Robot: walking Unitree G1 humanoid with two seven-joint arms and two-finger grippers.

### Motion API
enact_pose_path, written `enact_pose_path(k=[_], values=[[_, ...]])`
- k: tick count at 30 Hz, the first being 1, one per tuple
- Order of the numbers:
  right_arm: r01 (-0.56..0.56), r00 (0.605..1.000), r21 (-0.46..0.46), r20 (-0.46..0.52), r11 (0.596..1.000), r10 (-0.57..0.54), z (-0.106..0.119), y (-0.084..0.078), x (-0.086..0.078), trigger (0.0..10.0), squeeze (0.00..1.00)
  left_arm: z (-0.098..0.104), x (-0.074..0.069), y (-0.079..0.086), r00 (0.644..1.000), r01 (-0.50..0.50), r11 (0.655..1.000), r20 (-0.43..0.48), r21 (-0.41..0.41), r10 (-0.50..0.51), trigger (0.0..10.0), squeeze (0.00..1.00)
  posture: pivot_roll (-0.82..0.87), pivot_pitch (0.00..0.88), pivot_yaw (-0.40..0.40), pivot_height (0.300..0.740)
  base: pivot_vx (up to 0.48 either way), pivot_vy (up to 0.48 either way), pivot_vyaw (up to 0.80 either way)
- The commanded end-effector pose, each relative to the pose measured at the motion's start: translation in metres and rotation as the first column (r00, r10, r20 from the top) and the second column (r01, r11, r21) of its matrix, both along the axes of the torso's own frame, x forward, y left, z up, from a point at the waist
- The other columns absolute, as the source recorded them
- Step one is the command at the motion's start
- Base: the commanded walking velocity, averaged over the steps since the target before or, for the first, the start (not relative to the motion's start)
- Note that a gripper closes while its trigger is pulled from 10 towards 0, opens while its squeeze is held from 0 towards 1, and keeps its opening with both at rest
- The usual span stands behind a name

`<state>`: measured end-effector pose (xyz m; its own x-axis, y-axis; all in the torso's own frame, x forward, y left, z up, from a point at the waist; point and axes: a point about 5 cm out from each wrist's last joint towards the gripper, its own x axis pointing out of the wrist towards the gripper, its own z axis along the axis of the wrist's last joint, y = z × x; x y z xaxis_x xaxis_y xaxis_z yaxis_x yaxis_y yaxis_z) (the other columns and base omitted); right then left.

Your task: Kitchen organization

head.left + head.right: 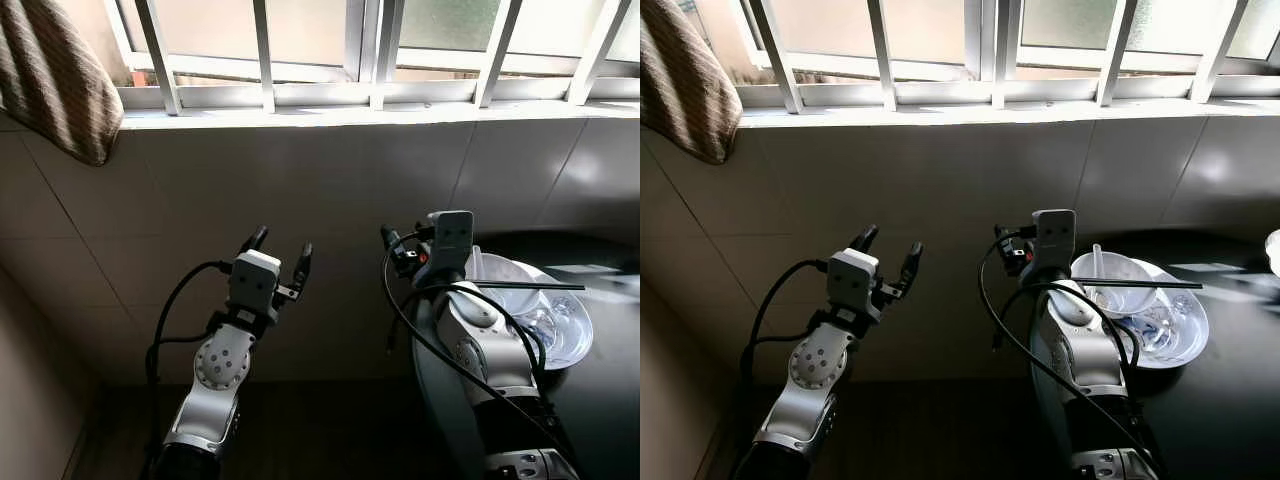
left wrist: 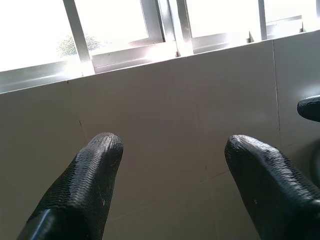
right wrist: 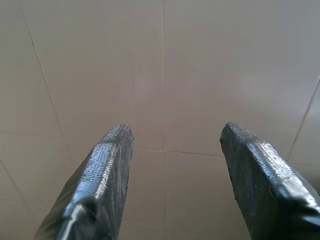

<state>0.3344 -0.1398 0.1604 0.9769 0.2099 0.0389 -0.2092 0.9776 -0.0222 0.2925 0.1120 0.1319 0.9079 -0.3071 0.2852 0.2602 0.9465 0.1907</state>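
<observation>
Dishes sat well to the robot's right on a dark round table (image 1: 1230,400): one patterned plate (image 1: 1185,335), one white bowl (image 1: 1118,272) resting on it, one white spoon (image 1: 1098,258) standing in the bowl, and one pair of dark chopsticks (image 1: 1150,284) laid across the bowl's rim, the two sticks too close together to separate by eye. At the far right edge a sliver of another pale dish (image 1: 1274,250) showed, too cropped to name. Both arms were raised toward the tiled wall (image 1: 330,180) below the barred window (image 1: 300,40), with nothing in either grasp. The left gripper (image 1: 280,252) had its fingers spread apart and empty, its wrist camera looking at bare tile and the window sill; the right gripper (image 3: 172,145) likewise stood with its fingers parted on nothing, facing plain tile, just beside the bowl's near edge. One striped cloth (image 1: 55,80) hung at the upper left. The step in hand appeared to be getting into reach of the dishes, so doing it well would probably mean turning the body toward the table first, then bringing the right gripper down from above rather than sweeping sideways, since the chopsticks looked ready to roll off and the bowl could slide on the plate.
</observation>
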Motion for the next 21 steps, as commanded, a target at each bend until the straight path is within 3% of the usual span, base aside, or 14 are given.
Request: enact_pose_path(k=[1, 3, 7, 8, 10, 11, 12, 15, 19, 20, 21], values=[[0.018, 0.999, -0.078, 0.042, 0.997, -0.015, 0.003, -0.003, -0.002, 10.0, 0.00, -0.001, 0.002, 0.000, 1.000, -0.010, 1.000, -0.008, 0.013, 0.010, 10.0, 0.00, 0.03, 0.000, -0.005, 0.740, 0.000, 0.000, 0.00], [0.021, 0.999, -0.098, 0.050, 0.995, -0.016, 0.003, -0.003, -0.002, 10.0, 0.00, -0.001, 0.002, 0.000, 1.000, -0.011, 1.000, -0.009, 0.015, 0.011, 10.0, 0.00, 0.03, 0.000, -0.007, 0.740, 0.000, 0.000, 0.00], [0.052, 0.995, -0.222, 0.095, 0.974, -0.032, 0.002, -0.003, -0.004, 10.0, 0.00, -0.001, 0.001, 0.000, 1.000, -0.010, 1.000, -0.006, 0.017, 0.010, 10.0, 0.00, 0.03, 0.000, -0.007, 0.740, 0.000, 0.000, 0.00], [0.059, 0.995, -0.207, 0.086, 0.977, -0.042, 0.001, -0.003, -0.004, 10.0, 0.00, -0.001, 0.001, 0.000, 1.000, -0.010, 1.000, -0.007, 0.018, 0.011, 10.0, 0.00, 0.03, 0.000, -0.008, 0.740, 0.000, 0.000, 0.00], [0.080, 0.997, -0.065, 0.027, 0.995, -0.079, -0.002, -0.006, -0.003, 10.0, 0.00, -0.001, 0.001, 0.000, 1.000, -0.011, 1.000, -0.008, 0.019, 0.011, 10.0, 0.00, 0.03, 0.000, -0.008, 0.740, 0.000, 0.000, 0.00], [0.123, 0.992, 0.113, -0.048, 0.986, -0.118, -0.005, -0.010, -0.001, 10.0, 0.00, -0.001, 0.001, 0.000, 1.000, -0.012, 1.000, -0.008, 0.019, 0.012, 10.0, 0.00, 0.04, 0.000, -0.008, 0.740, 0.000, 0.000, 0.00], [0.152, 0.988, 0.177, -0.065, 0.972, -0.143, -0.004, -0.014, 0.000, 10.0, 0.00, -0.001, 0.001, 0.000, 1.000, -0.012, 1.000, -0.008, 0.020, 0.012, 10.0, 0.00, 0.04, 0.000, -0.008, 0.740, 0.000, 0.000, 0.00], [0.231, 0.973, 0.208, -0.059, 0.950, -0.224, 0.000, -0.027, 0.003, 10.0, 0.00, -0.001, 0.002, 0.001, 1.000, -0.014, 1.000, -0.008, 0.019, 0.014, 10.0, 0.00, 0.04, 0.000, -0.008, 0.740, 0.000, 0.000, 0.00], [0.353, 0.936, 0.332, -0.125, 0.875, -0.330, 0.002, -0.046, 0.008, 10.0, 0.00, -0.001, 0.002, 0.001, 1.000, -0.015, 1.000, -0.009, 0.022, 0.015, 10.0, 0.00, 0.04, 0.000, -0.007, 0.740, 0.000, 0.000, 0.00], [0.407, 0.914, 0.380, -0.159, 0.831, -0.374, 0.002, -0.054, 0.010, 10.0, 0.00, -0.001, 0.002, 0.001, 1.000, -0.015, 1.000, -0.009, 0.022, 0.015, 10.0, 0.00, 0.04, 0.000, -0.007, 0.740, 0.000, 0.000, 0.00], [0.407, 0.914, 0.380, -0.159, 0.831, -0.374, 0.002, -0.054, 0.010, 10.0, 0.00, -0.001, 0.002, 0.001, 1.000, -0.015, 1.000, -0.009, 0.022, 0.015, 10.0, 0.00, 0.04, 0.000, -0.007, 0.740, 0.000, 0.000, 0.00]])
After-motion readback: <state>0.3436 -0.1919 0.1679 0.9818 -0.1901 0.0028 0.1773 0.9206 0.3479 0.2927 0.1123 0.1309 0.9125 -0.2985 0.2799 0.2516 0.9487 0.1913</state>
